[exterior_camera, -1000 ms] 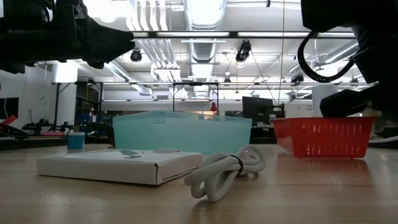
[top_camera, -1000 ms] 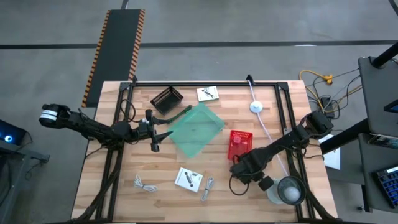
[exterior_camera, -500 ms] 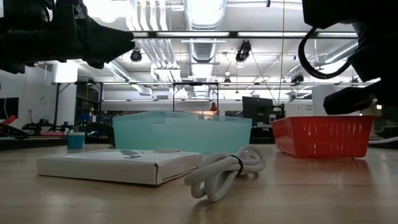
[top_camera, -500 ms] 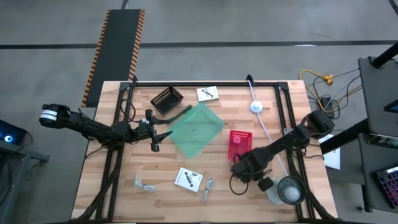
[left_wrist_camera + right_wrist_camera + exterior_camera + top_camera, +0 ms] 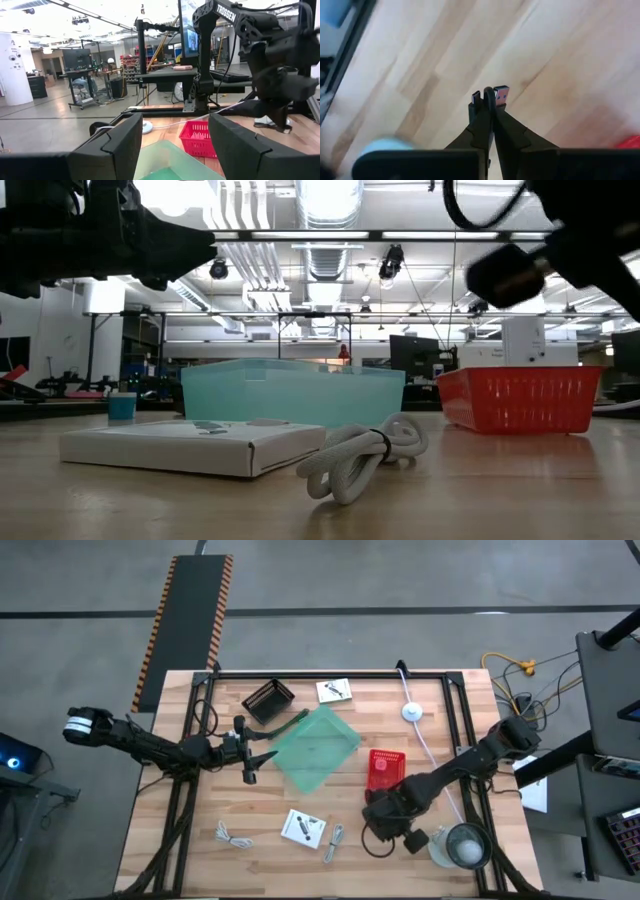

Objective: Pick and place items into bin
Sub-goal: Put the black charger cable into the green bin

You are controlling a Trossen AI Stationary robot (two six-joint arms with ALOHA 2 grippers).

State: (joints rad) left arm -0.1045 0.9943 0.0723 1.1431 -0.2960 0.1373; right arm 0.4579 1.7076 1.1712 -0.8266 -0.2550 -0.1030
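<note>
My right gripper (image 5: 385, 822) hovers above the table just near of the red basket (image 5: 386, 768), shut on a dark cable whose two USB plugs show in the right wrist view. In the low view it hangs high at the right (image 5: 508, 272). My left gripper (image 5: 268, 750) waits open at the left edge of the translucent green bin (image 5: 316, 748); its fingers (image 5: 112, 145) stand wide apart above the bin (image 5: 172, 167). On the table lie a white coiled cable (image 5: 233, 835), a white printed packet (image 5: 303, 828), a second coiled cable (image 5: 333, 839) and a second packet (image 5: 334, 690). My right gripper pinches the dark cable between its two shut fingers (image 5: 482, 120), right behind the plugs. The USB-A plug (image 5: 501, 94) and a smaller plug (image 5: 476, 96) stick out past the fingertips. A dark loop of the cable (image 5: 370, 842) hangs beside the gripper.
A black basket (image 5: 268, 700) sits at the far left. A white round object (image 5: 412, 712) with a white cord lies at the far right, and a clear cup (image 5: 463, 846) at the near right corner. Bare wood lies between the packet and the bin.
My right gripper has risen and moved toward the table's near edge, away from the red basket, now shut on the cable. In the low view it has climbed from level with the basket's rim to well above it.
</note>
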